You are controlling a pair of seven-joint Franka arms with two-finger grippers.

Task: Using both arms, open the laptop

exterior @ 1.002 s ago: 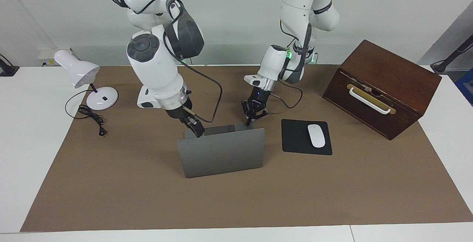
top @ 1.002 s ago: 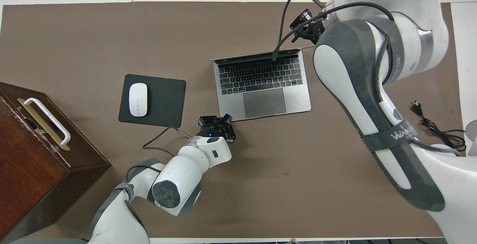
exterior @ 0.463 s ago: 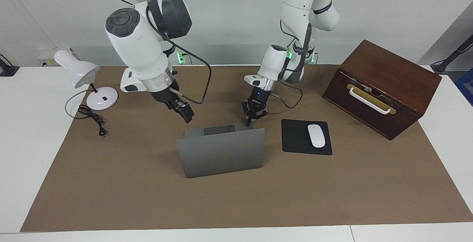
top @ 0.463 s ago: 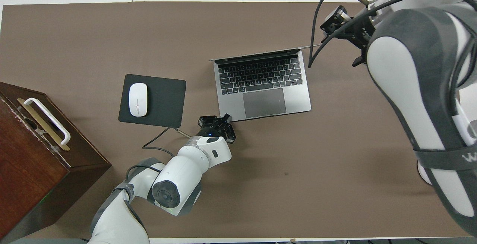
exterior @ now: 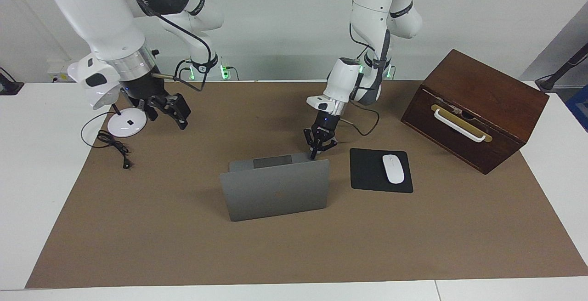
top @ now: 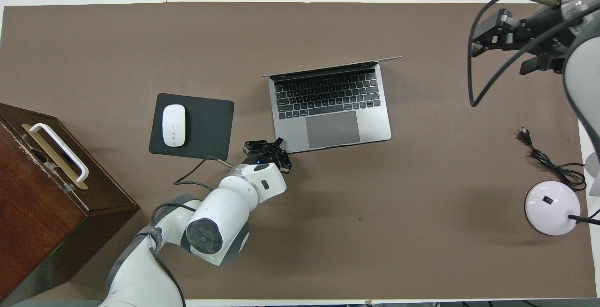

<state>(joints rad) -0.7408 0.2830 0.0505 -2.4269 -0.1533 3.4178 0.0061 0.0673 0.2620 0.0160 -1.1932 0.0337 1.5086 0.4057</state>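
Observation:
The silver-grey laptop (exterior: 275,195) stands open in the middle of the brown mat, its lid upright and its keyboard (top: 328,96) facing the robots. My left gripper (exterior: 314,154) is shut, its tip down on the base's corner nearest the mouse pad; it also shows in the overhead view (top: 280,144). My right gripper (exterior: 180,115) is up in the air over the mat beside the lamp's base, well away from the laptop, and holds nothing; it also shows in the overhead view (top: 487,28).
A black mouse pad (exterior: 367,172) with a white mouse (exterior: 393,168) lies beside the laptop toward the left arm's end. A dark wooden box (exterior: 477,108) stands at that end. A white desk lamp (exterior: 124,124) and its cord (exterior: 115,147) are at the right arm's end.
My right gripper has left the lid's top edge and swung up and away toward the lamp. The lid stays upright. My left gripper has barely moved.

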